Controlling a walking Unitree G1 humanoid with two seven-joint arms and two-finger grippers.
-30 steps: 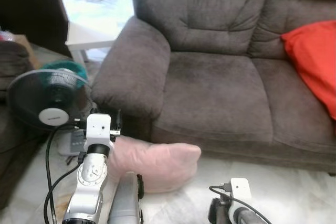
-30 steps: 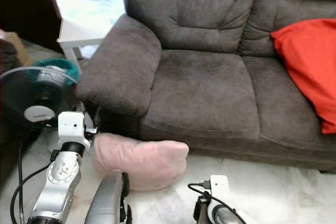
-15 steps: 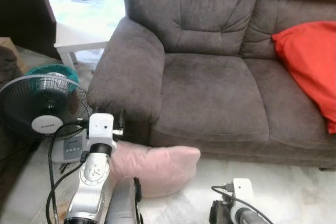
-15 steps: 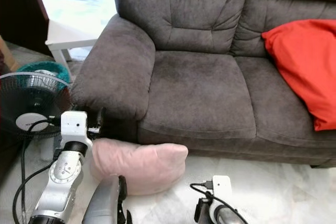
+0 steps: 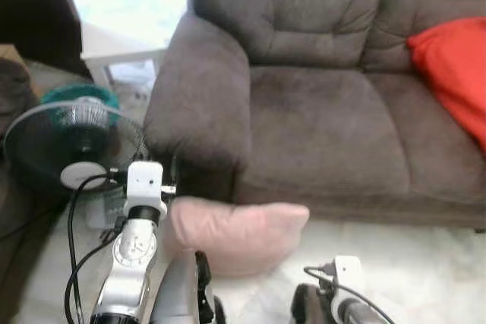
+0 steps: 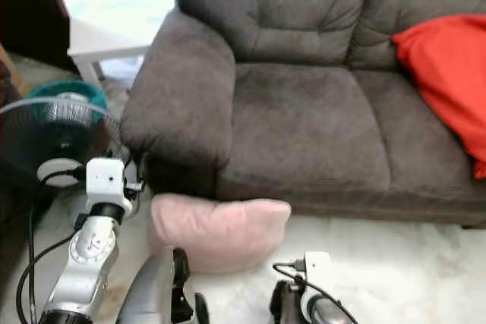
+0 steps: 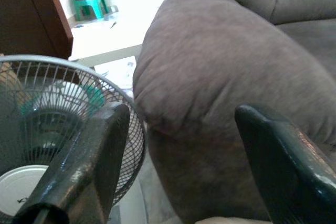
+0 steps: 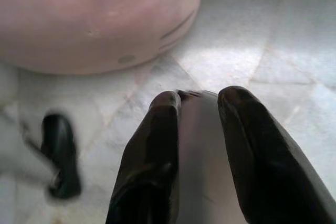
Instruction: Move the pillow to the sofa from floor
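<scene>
**Pillow on the floor, low against the sofa front**

Pale marble floor runs along the near edge of a dark grey sofa. On it lies the pink pillow, its long axis running left to right, its far edge tucked against the base of the sofa below the left armrest.

Raised at the pillow's left end, the left gripper has its fingers spread wide and looks toward the armrest, so it seems the nearer tool. Low and near, on the pillow's right side, the right gripper points at the bare tiles with its fingers narrowly parted and nothing between them.

Further out, a red cushion sits on the right seat, and a fan stands on the left. A teal bin is present behind the fan.
</scene>
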